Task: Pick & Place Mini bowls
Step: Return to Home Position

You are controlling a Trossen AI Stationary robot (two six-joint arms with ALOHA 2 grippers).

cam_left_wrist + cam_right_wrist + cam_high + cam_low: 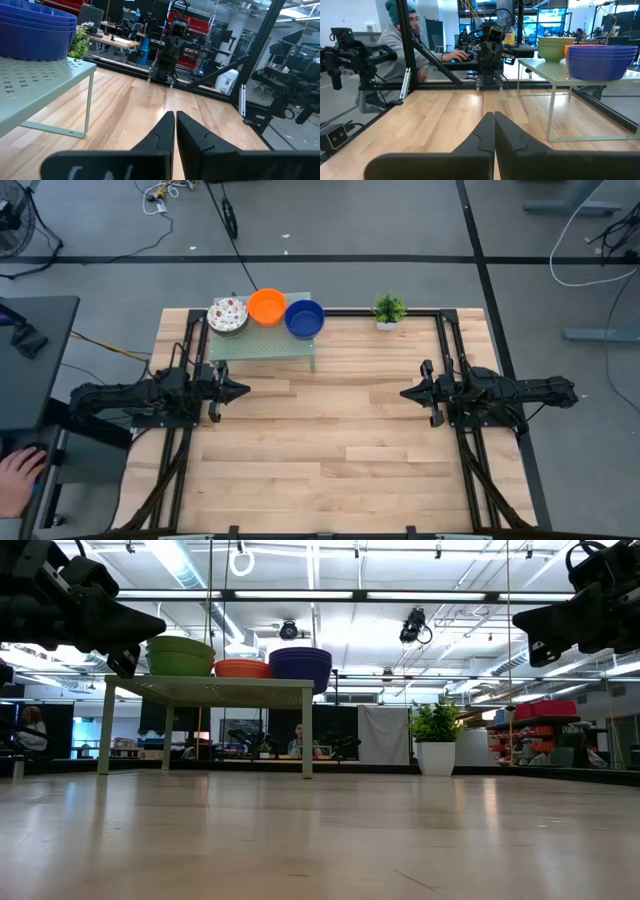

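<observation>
Fingers [165,135] of the left gripper [240,390] and right gripper [407,393] are clenched empty, the stacked bowls [267,306] on the shelf [262,348] lying nearer the left one.

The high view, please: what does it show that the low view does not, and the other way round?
Only the high view shows the red speckles inside the white bowls and a person's hand beside the table. Only the low view shows the bowls' stacked sides and the ceiling lights. Both show the orange bowls, the blue bowls, the plant, and the left gripper and right gripper, clear of the shelf.
</observation>
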